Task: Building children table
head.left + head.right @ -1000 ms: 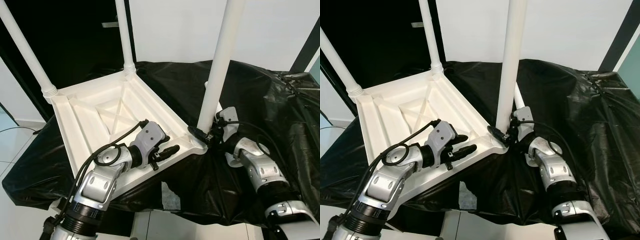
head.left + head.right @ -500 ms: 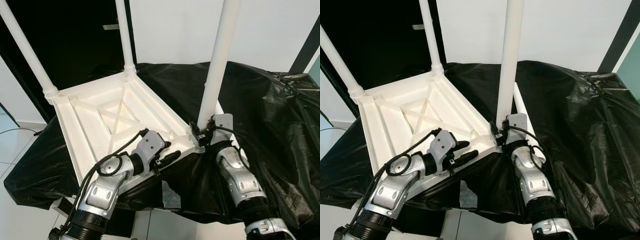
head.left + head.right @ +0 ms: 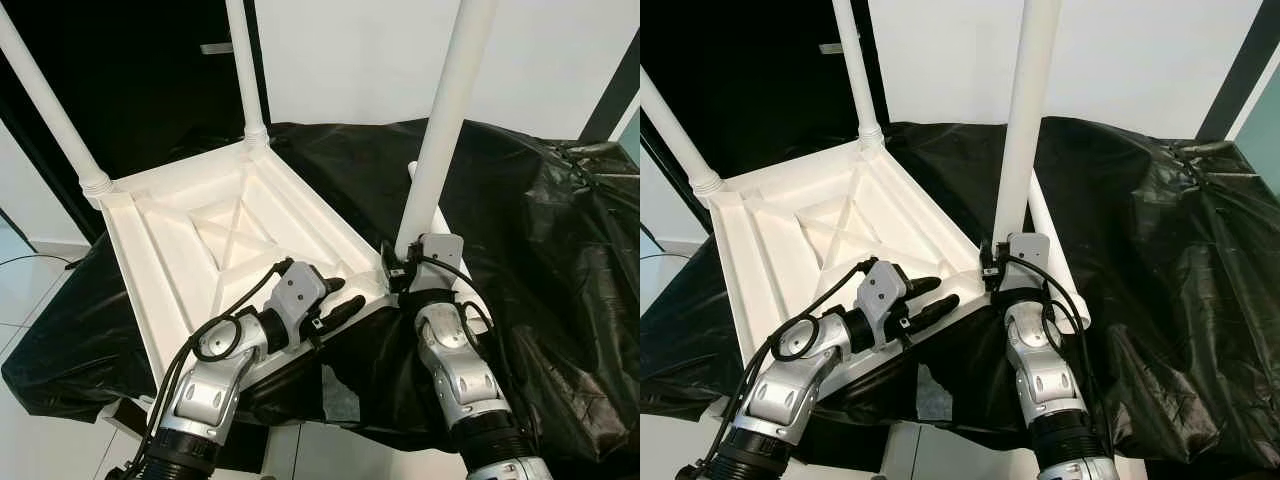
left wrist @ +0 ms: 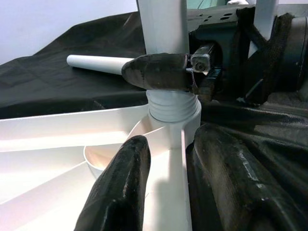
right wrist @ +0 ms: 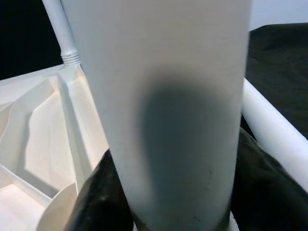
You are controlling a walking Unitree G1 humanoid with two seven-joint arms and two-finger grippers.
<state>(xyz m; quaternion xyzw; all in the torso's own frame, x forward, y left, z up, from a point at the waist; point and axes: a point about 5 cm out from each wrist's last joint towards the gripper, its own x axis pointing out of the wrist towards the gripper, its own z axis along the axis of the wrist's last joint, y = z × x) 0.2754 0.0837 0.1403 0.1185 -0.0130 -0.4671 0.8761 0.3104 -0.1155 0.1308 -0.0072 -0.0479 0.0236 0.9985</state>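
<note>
The white children's table (image 3: 190,250) lies upside down on a black-covered bench. Three white legs stand screwed into its corners: far left (image 3: 50,110), back (image 3: 243,70) and near right (image 3: 440,130). My right gripper (image 3: 400,270) is shut around the base of the near right leg (image 5: 163,96), one black finger (image 5: 103,192) on each side. My left gripper (image 3: 335,300) straddles the table's near rim (image 4: 168,144) close to that corner, one finger (image 4: 120,192) inside and one outside, partly open. A loose fourth leg (image 4: 98,63) lies on the cover behind the right wrist.
Crumpled black plastic sheet (image 3: 540,230) covers the bench and hangs over its near edge (image 3: 340,390). A dark doorway (image 3: 150,80) is behind the table on the left and a white wall (image 3: 350,60) at the back. White floor (image 3: 40,300) shows at the left.
My right forearm has swung from the right side of the near leg round to its near side, the gripper staying at the leg's base. The left gripper stays on the rim.
</note>
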